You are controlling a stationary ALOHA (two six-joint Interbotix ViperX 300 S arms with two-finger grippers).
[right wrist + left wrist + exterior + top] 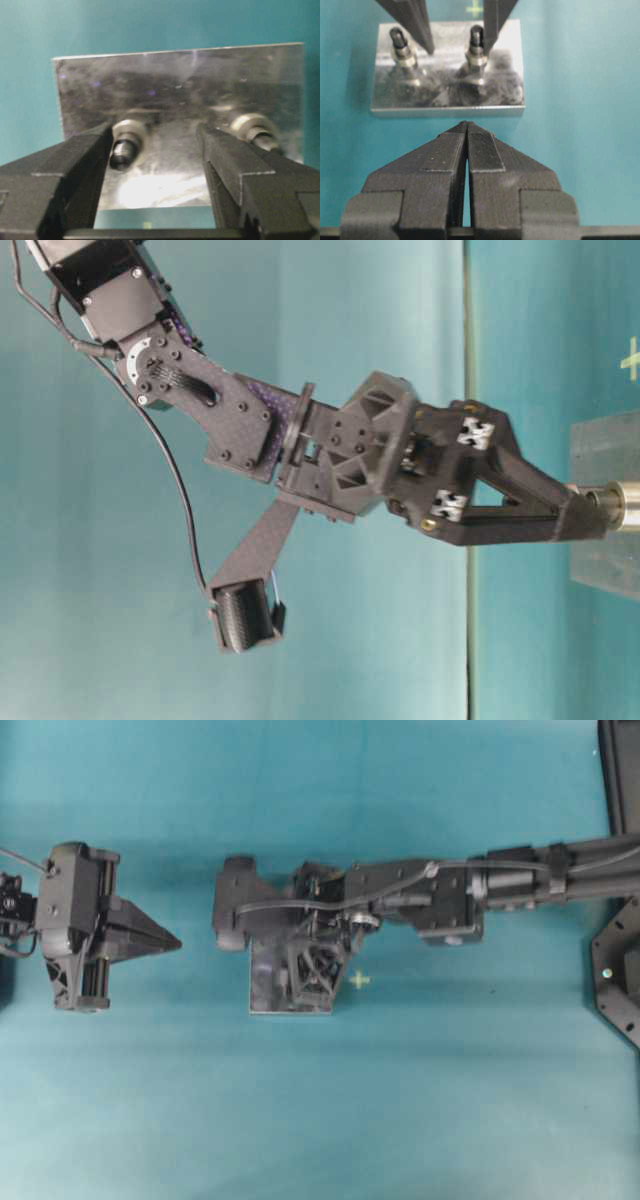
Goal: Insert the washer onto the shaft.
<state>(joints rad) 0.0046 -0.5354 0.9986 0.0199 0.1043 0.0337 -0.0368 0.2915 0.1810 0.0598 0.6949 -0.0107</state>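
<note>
A metal plate [268,990] lies at the table's middle with two upright threaded shafts [476,40] [398,42]. Each shaft has a silvery ring at its base; I cannot tell washer from nut. My right gripper [155,145] is open and empty over the plate. One shaft [124,145] stands just inside one of its fingers [85,155]; the other shaft [255,131] is outside the jaws. No loose washer shows. My left gripper [467,126] is shut and empty, pointing at the plate's near edge with a gap between. It sits at the left in the overhead view [176,942].
A small yellow cross mark [360,980] is on the teal cloth just right of the plate. The right arm [450,895] stretches across the upper middle. Dark equipment [620,970] stands at the right edge.
</note>
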